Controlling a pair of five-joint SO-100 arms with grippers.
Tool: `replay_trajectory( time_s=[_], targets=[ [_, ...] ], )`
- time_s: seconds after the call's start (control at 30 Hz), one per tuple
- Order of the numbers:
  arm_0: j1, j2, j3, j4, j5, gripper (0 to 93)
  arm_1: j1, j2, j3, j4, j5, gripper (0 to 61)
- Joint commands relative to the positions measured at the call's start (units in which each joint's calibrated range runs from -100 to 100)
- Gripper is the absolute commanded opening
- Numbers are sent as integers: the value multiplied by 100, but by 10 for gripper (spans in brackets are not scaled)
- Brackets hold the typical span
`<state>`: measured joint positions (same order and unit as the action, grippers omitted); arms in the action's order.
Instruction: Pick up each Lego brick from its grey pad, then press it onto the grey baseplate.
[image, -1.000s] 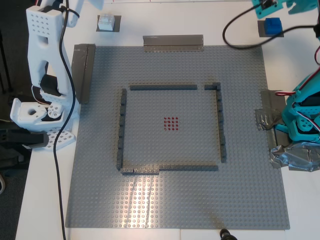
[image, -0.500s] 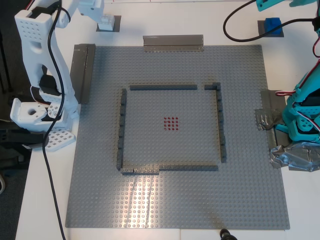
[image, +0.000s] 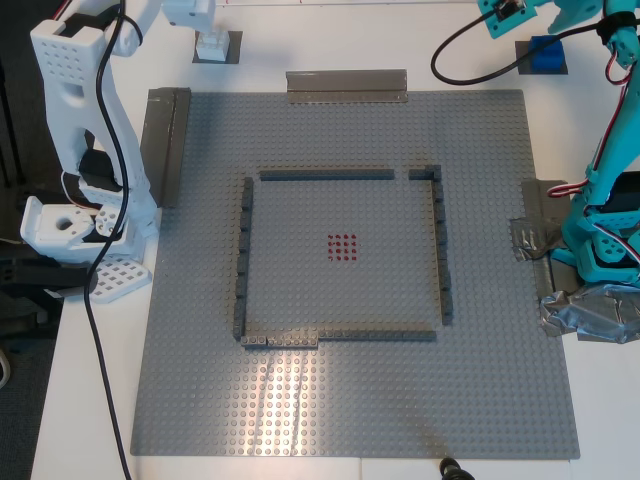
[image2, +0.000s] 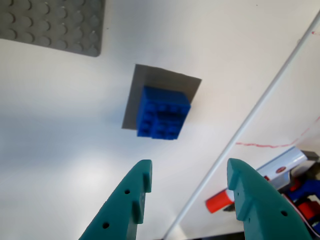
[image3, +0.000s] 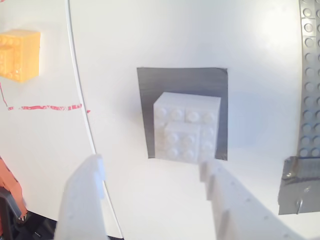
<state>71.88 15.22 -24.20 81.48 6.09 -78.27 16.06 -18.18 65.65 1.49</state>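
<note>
First wrist view has my first gripper (image2: 187, 192) hanging over the blue brick (image2: 163, 112), teal jaws spread wide and empty, the brick sitting on its grey pad (image2: 161, 86) just ahead of the fingertips. Second wrist view shows my second gripper (image3: 152, 172) just as wide over the white brick (image3: 186, 126), which rests on its own dark pad (image3: 182, 80) right between the white fingertips, untouched. Exterior view puts the white brick (image: 213, 44) at the top left and the blue brick (image: 546, 52) at the top right, both off the grey baseplate (image: 350, 400).
</note>
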Motion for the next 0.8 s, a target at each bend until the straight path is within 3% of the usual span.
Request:
replay_trajectory(
  time_s=[0.0, 0.43, 0.77],
  targets=[
    [106, 58, -384, -27, 24, 176, 18, -87, -64, -210, 24, 236],
    [294, 444, -420, -44, 116, 202, -69, 162, 116, -381, -20, 231],
    [389, 702, -366, -548, 141, 202, -62, 256, 333, -552, -29, 222]
  ],
)
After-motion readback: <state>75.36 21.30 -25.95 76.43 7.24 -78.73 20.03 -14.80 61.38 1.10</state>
